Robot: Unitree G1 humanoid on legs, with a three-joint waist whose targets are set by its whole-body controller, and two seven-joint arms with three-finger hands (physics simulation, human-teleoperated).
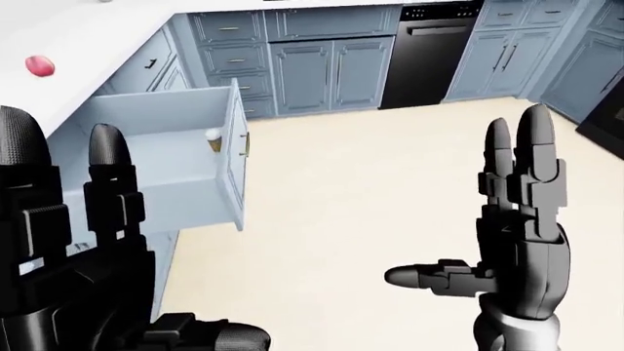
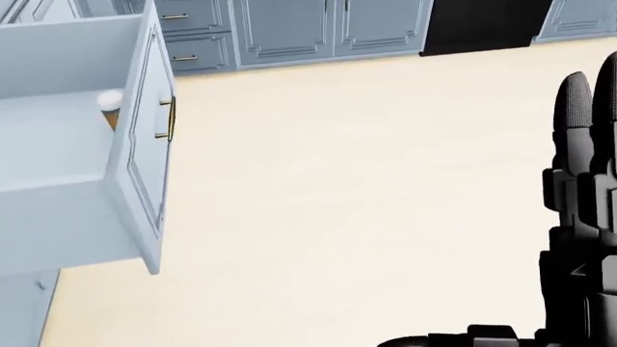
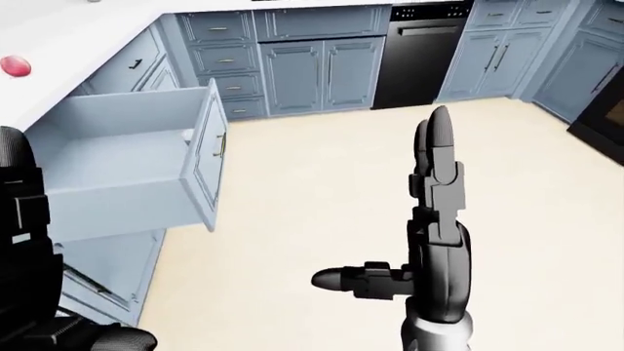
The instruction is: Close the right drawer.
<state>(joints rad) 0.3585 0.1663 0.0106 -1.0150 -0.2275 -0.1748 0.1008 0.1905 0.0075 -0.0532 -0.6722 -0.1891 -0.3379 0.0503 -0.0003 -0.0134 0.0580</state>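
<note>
Drawer (image 1: pixel 161 172) stands pulled well out of the cabinet run under the white table (image 1: pixel 88 44), at the left of both eye views. Its front panel (image 1: pixel 235 153) faces the open floor (image 1: pixel 371 190), brass handle (image 2: pixel 168 118) running upright on that face. Something small and pale-topped (image 2: pixel 110 101) sits inside near the front panel; too small for me to identify. A red item (image 1: pixel 40 66) lies on the table above, apart from the drawer.

My left hand (image 1: pixel 68 241) is raised at the lower left of the left-eye view, fingers (image 1: pixel 112 183) released and upright, holding nothing. My right hand (image 1: pixel 521 234) is raised at centre-right, also released, fingers straight up and thumb out to the side, empty. Neither hand touches the drawer.

Key relation: the drawer's travel axis runs left–right in the views, and the front panel lies between the two hands. The left hand seems nearer, but it appears alongside the drawer box, not on the panel's outer face. The right hand is well apart across open floor, yet on the side to push from.

Judgement: the closing push goes toward view-left against the front panel. Approach not yet complete.
</note>
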